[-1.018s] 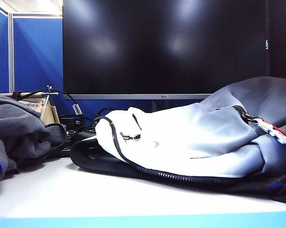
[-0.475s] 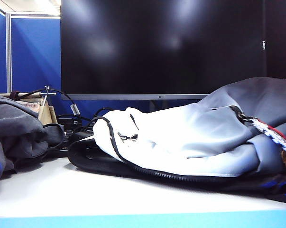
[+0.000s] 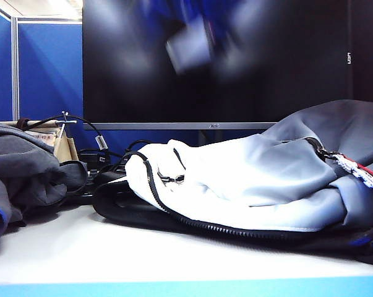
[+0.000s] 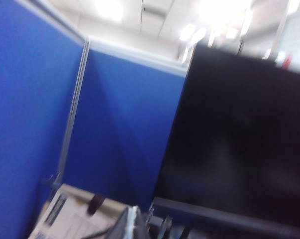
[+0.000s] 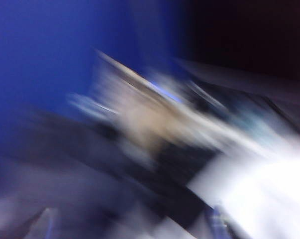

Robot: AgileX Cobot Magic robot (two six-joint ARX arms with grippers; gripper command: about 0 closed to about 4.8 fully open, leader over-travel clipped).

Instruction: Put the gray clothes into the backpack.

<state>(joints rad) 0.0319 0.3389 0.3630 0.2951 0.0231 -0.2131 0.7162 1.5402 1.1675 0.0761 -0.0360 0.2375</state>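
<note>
On table: backpack right, gray clothes left; gripper tips visible.

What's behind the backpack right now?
Behind the backpack stands a large dark monitor, with tangled black cables near its left end. A blurred shape shows on the screen. The bag's bulk hides whatever lies directly behind it. Both grippers' fingertips are visible.
</note>
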